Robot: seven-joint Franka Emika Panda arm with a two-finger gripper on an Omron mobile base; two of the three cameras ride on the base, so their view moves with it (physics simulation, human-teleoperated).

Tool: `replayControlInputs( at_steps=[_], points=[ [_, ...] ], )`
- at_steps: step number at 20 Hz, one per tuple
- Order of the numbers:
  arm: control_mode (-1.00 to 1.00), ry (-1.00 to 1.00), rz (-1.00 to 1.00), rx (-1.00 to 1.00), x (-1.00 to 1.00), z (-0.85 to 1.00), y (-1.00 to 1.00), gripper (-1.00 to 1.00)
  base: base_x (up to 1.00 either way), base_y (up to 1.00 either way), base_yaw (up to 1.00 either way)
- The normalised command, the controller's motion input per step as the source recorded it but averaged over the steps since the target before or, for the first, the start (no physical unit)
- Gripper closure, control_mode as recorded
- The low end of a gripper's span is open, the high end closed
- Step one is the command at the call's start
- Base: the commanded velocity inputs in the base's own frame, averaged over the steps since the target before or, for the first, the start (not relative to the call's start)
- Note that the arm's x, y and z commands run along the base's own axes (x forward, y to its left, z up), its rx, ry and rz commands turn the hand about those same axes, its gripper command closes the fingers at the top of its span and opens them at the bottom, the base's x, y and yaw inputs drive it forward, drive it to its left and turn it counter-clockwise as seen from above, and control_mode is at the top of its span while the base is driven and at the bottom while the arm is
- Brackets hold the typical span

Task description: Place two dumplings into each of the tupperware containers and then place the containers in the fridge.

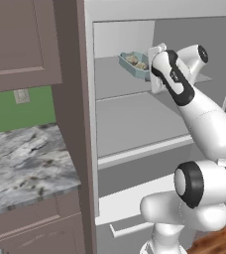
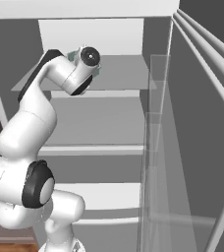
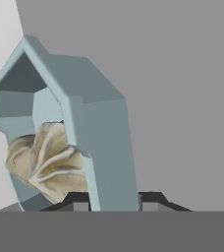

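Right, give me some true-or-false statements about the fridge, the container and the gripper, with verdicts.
1. The pale teal-blue rectangular tupperware container is inside the tall white-grey fridge, at its upper shelf. True.
2. The container is empty. False: tan-brown dumplings lie in it.
3. The fridge door is closed. False: it stands open, shelves exposed.
4. The gripper is closed on the container's wall. True.
5. The container rests on the grey marbled stone counter. False: it is in the fridge.
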Motion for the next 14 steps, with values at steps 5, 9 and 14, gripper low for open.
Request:
replayControlInputs(
  at_steps=[5,9,14],
  points=[
    [-1.0,0.0,0.0,0.0,0.35,0.0,0.12,-1.0,0.0,0.0,0.0],
    [-1.0,0.0,0.0,0.0,0.0,0.0,0.01,-1.0,0.0,0.0,0.0],
    [-1.0,0.0,0.0,0.0,-0.03,0.0,0.0,-1.0,0.0,0.0,0.0]
  ],
)
